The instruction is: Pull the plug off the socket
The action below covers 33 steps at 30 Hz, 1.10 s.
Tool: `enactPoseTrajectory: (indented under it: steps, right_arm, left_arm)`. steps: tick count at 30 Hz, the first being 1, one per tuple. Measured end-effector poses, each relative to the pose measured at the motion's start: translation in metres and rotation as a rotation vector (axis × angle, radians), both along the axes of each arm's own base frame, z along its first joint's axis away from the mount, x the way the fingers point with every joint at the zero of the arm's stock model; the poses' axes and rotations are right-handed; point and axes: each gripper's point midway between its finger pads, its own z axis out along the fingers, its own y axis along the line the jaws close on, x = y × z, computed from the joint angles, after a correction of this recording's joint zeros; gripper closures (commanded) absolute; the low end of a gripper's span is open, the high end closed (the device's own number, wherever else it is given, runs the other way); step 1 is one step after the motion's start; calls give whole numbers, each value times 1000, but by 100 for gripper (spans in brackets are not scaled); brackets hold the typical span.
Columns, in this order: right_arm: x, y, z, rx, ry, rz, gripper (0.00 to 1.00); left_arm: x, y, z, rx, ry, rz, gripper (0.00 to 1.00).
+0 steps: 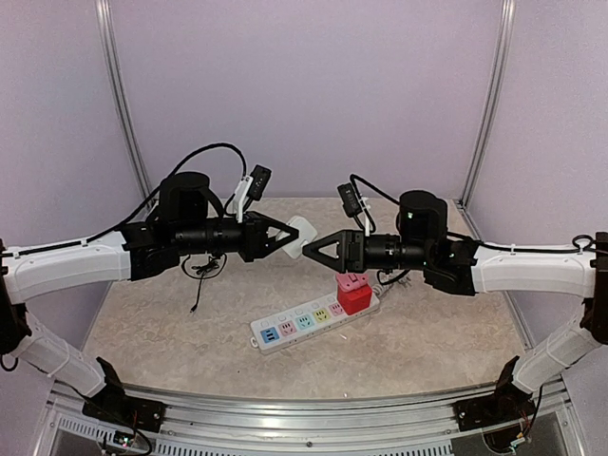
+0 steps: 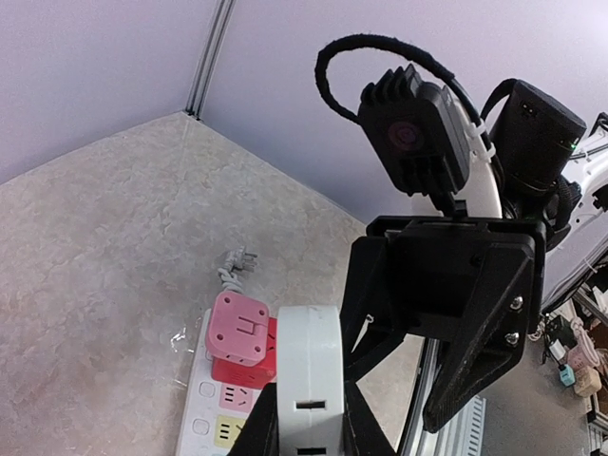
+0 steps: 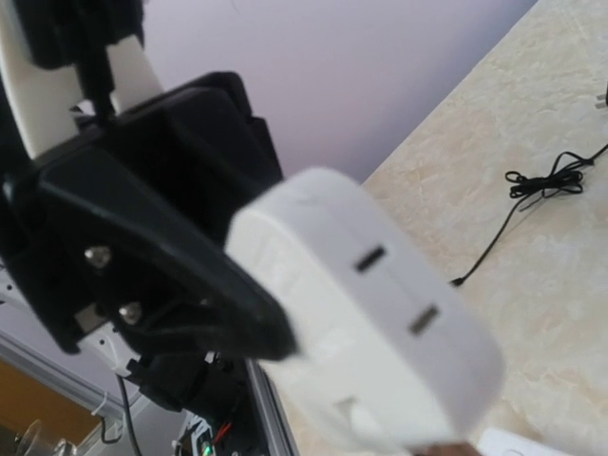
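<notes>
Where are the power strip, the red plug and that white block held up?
power strip (image 1: pixel 306 322): top view, middle of its outlet row.
red plug (image 1: pixel 356 301): top view, its front face.
white block (image 1: pixel 301 231): top view, its free end.

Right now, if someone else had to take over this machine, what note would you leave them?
Left gripper: shut on a flat white slotted piece, held in the air.
Right gripper: facing it tip to tip; I cannot tell whether it is open or shut.
Power strip: lying on the table, with a red plug and a pink adapter stacked at the end nearer the right arm.
Done: nothing; the red plug is not yet pulled.
Left: grip the plug and pull it off the strip.
</notes>
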Motion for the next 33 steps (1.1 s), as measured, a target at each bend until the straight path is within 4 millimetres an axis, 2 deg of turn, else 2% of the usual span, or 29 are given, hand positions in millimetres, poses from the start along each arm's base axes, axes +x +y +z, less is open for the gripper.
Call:
enactPoseTrajectory:
  steps: [8, 17, 27, 33]
  right_arm:
    - [1, 0, -5, -8, 8, -3, 51]
    - [-1, 1, -1, 8, -8, 10, 53]
    - [-8, -2, 1, 20, -41, 36, 66]
    - [-15, -6, 8, 42, -74, 55, 71]
  left_arm:
    - [-6, -2, 4, -9, -4, -24, 100]
    - [-15, -15, 11, -21, -11, -87, 100]
    - [-24, -24, 6, -26, 28, -167, 100]
    - [-25, -20, 13, -68, 64, -215, 100]
